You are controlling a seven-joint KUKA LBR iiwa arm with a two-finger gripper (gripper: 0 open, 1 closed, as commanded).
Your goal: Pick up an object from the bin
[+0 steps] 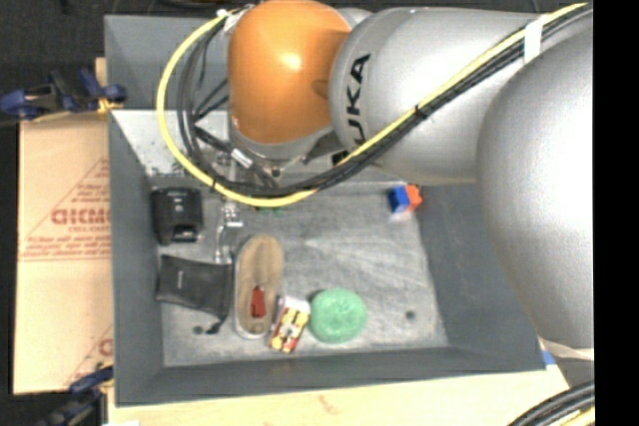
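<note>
We see the gripper [230,219] low in the left middle of the frame, tucked under the arm's orange cover [280,70], and we cannot tell how wide it stands or whether it has hold of anything. It hangs in the grey bin [135,244] between a black boxy thing [175,214] to its left and the upper end of a tan oval slipper-like thing [258,279] just below it. Further down lie a flat black piece [195,282], a small red-and-yellow pack [289,325] and a green round pad [337,314], with a blue-and-orange block [402,200] well apart at centre right.
</note>
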